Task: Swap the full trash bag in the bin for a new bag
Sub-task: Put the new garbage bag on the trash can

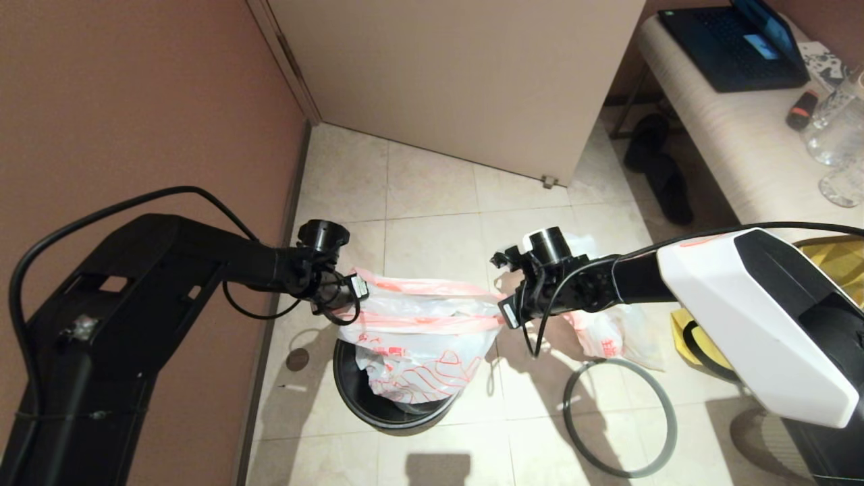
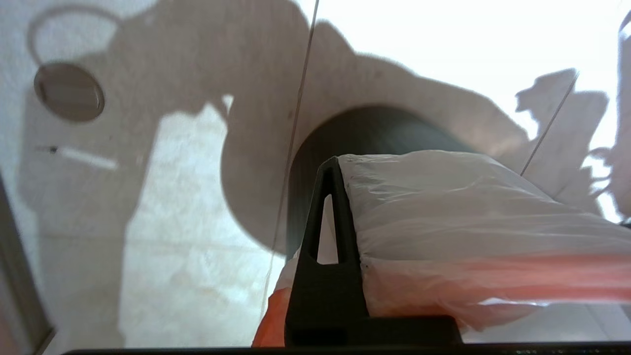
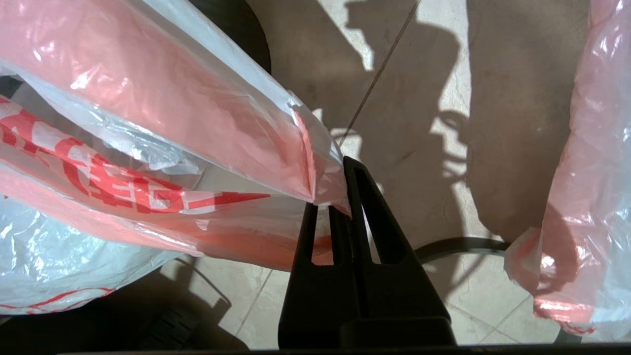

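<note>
Pale floor tiles carry the round black plastic bin (image 1: 391,398), over which left gripper (image 1: 358,289) and right gripper (image 1: 507,316), each clamped on the pink rim, stretch the cartoon-printed translucent new bag (image 1: 418,344) wide, evidently for lining, the lumpy full bag (image 1: 611,334) lying discarded right.

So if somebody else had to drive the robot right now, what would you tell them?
Left gripper: shut on one side of the new bag's rim.
Right gripper: shut on the other side, so the rim is stretched between them.
The new bag hangs over the bin, its bottom dipping inside.
The full trash bag is already out, lying on the floor to the robot's right.
The grey hoop lies on the floor beside the bin.
Left: lower the bag in, fold its rim over the bin's edge, probably refit the hoop.
</note>
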Available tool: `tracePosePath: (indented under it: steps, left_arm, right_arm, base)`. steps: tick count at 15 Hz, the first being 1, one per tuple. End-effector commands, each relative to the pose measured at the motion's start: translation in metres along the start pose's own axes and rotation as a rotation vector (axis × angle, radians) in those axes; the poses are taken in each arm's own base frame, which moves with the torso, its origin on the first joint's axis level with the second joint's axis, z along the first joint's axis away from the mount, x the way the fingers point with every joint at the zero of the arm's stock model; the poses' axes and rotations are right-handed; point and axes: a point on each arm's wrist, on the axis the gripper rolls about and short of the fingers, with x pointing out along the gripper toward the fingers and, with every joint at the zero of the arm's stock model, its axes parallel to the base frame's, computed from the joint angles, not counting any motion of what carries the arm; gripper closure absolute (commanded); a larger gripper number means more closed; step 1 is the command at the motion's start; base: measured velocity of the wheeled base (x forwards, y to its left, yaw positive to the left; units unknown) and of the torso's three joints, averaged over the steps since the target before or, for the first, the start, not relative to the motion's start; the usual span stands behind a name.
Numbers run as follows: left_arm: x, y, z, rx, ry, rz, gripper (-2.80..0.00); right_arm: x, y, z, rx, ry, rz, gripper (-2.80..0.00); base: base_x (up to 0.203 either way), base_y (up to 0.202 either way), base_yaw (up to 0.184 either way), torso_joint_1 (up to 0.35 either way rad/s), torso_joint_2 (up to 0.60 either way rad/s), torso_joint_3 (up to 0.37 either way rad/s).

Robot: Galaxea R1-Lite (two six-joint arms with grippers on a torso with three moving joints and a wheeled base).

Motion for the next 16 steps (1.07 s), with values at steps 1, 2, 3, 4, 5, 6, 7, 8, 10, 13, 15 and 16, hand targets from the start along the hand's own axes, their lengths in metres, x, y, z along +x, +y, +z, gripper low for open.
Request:
tracePosePath:
  steps: [1, 2, 3, 4, 5, 6, 7, 8, 10, 13, 15, 16]
  left_arm:
    - [0.008, 0.004, 0.000, -0.018, -0.020, 0.021, 0.00]
    - [0.015, 0.005, 0.000, -0.024, -0.041, 0.065, 0.00]
    - [0.022, 0.003, -0.001, -0.026, -0.070, 0.119, 0.00]
    - [0.030, 0.000, -0.001, -0.036, -0.114, 0.193, 0.00]
    - [0.040, -0.002, -0.002, -0.048, -0.161, 0.278, 0.00]
    - [0.047, -0.003, -0.005, -0.052, -0.172, 0.316, 0.00]
    - [0.049, -0.004, -0.006, -0.053, -0.171, 0.313, 0.00]
    - [0.049, -0.004, -0.005, -0.053, -0.172, 0.314, 0.00]
    - [0.054, -0.003, -0.009, -0.047, -0.161, 0.320, 0.00]
    - [0.059, 0.004, -0.022, 0.011, -0.065, 0.360, 0.00]
    - [0.046, 0.007, -0.022, 0.058, 0.030, 0.393, 0.00]
    - [0.032, 0.006, -0.017, 0.084, 0.060, 0.391, 0.00]
  right_arm:
    - [0.012, -0.001, 0.000, 0.002, -0.008, -0.003, 0.00]
    - [0.018, -0.001, 0.001, 0.002, -0.017, -0.005, 0.00]
    - [0.025, 0.000, -0.001, 0.000, -0.020, -0.006, 0.00]
    - [0.028, 0.000, -0.002, -0.002, -0.019, -0.004, 0.00]
    - [0.032, 0.001, -0.006, -0.004, -0.009, -0.002, 0.00]
    - [0.038, 0.000, -0.012, -0.005, 0.007, -0.002, 0.00]
    - [0.041, -0.005, -0.015, -0.011, 0.018, -0.007, 0.00]
    - [0.044, -0.007, -0.019, -0.020, 0.031, -0.008, 0.00]
    - [0.053, -0.014, -0.030, -0.048, 0.061, -0.013, 0.00]
    - [0.062, -0.018, -0.045, -0.061, 0.127, -0.007, 0.00]
    - [0.061, -0.015, -0.048, -0.061, 0.153, 0.000, 0.00]
    - [0.056, -0.012, -0.045, -0.062, 0.156, 0.004, 0.00]
  base:
    - [0.000, 0.000, 0.000, 0.000, 0.00, 0.000]
    - [0.000, 0.000, 0.000, 0.000, 0.00, 0.000]
    - [0.000, 0.000, 0.000, 0.000, 0.00, 0.000]
    - [0.000, 0.000, 0.000, 0.000, 0.00, 0.000]
    - [0.000, 0.000, 0.000, 0.000, 0.00, 0.000]
    - [0.000, 0.000, 0.000, 0.000, 0.00, 0.000]
    - [0.000, 0.000, 0.000, 0.000, 0.00, 0.000]
    - [0.000, 0.000, 0.000, 0.000, 0.00, 0.000]
    - [0.000, 0.000, 0.000, 0.000, 0.00, 0.000]
    - [0.000, 0.000, 0.000, 0.000, 0.00, 0.000]
    - [0.000, 0.000, 0.000, 0.000, 0.00, 0.000]
    - [0.000, 0.000, 0.000, 0.000, 0.00, 0.000]
